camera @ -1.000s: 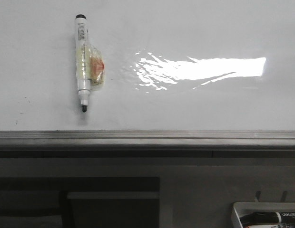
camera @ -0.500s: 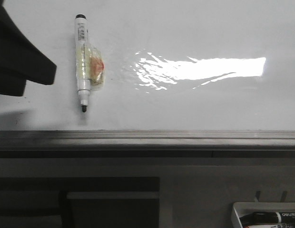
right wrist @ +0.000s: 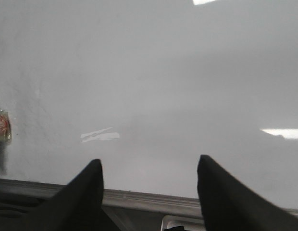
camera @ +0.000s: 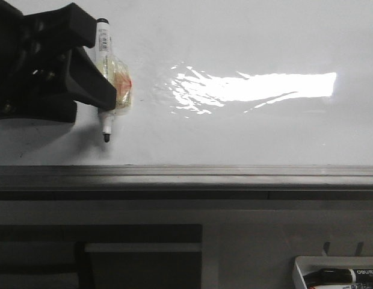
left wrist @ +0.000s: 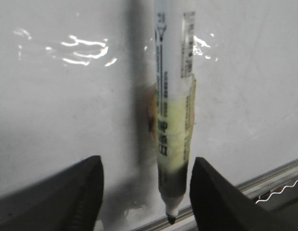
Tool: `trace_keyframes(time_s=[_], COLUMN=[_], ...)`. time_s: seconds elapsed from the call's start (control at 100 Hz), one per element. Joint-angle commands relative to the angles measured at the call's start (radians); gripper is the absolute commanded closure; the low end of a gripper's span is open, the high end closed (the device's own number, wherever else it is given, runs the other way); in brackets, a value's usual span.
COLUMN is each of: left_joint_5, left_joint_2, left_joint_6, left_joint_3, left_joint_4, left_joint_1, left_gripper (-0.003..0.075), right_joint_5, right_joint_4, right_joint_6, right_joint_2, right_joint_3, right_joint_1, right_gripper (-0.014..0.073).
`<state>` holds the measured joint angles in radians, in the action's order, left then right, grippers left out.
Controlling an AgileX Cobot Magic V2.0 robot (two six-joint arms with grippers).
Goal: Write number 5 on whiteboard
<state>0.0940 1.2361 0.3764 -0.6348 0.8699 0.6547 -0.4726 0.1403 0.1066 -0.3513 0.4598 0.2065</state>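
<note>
Whiteboard (camera: 246,36), large, glossy and white, fills the upper part of the front view, with a bright streak of reflected light (camera: 258,87) across its middle and a grey metal ledge (camera: 186,176) along its near edge. No marker strokes of a number 5 show on it; only a few tiny dark specks sit near its left side.

A white marker pen with a black tip (camera: 104,78) lies against the board at the left, its tip pointing toward the ledge and its black end cap away from it. A yellowish clear tape wrap with an orange patch (camera: 118,85) bulges around its middle.

The black left claw (camera: 93,66) reaches in from the left edge of the front view, with one finger above near the cap end and the other crossing in front of the pen's lower barrel. In the left wrist view the pen (left wrist: 174,110) runs between the two dark fingers (left wrist: 86,187), which stand wide apart with a gap on each side of the barrel, so the claw is spread and has hold of nothing.

The right claw (right wrist: 149,192) shows only in its own wrist view, its fingers parted wide over bare board and holding nothing.

A small white tray (camera: 337,274) at the lower right holds a black marker (camera: 346,276)
</note>
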Motion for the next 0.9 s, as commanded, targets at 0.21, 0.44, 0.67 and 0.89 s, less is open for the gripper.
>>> trace_keyframes(time_s=[0.21,0.44,0.67,0.89], left_joint_5=[-0.046,-0.033,0.013,0.133], left_joint_2=[0.079,0.093,0.091,0.052], left_joint_6=[0.002,0.002,0.002,0.004], left_joint_3=[-0.072,-0.072,-0.072,-0.072], left_joint_4=[0.013,0.013,0.011,-0.200], left_joint_1=[0.008,0.008,0.008,0.038], left_gripper=[0.0356,0.0565,0.0741,0.0741], right_joint_5=[0.077,0.072,0.072,-0.003], right_joint_4=[-0.011,-0.009,0.023,0.298], right_joint_6=[-0.013,-0.013,-0.045,-0.355], right_joint_2=[-0.017,-0.017,-0.017,-0.034], right_joint_3=[0.027,0.027,0.027,0.027], right_joint_1=[-0.005,-0.005,-0.005,0.025], right_gripper=[0.0214,0.0214,0.0214,0.0214])
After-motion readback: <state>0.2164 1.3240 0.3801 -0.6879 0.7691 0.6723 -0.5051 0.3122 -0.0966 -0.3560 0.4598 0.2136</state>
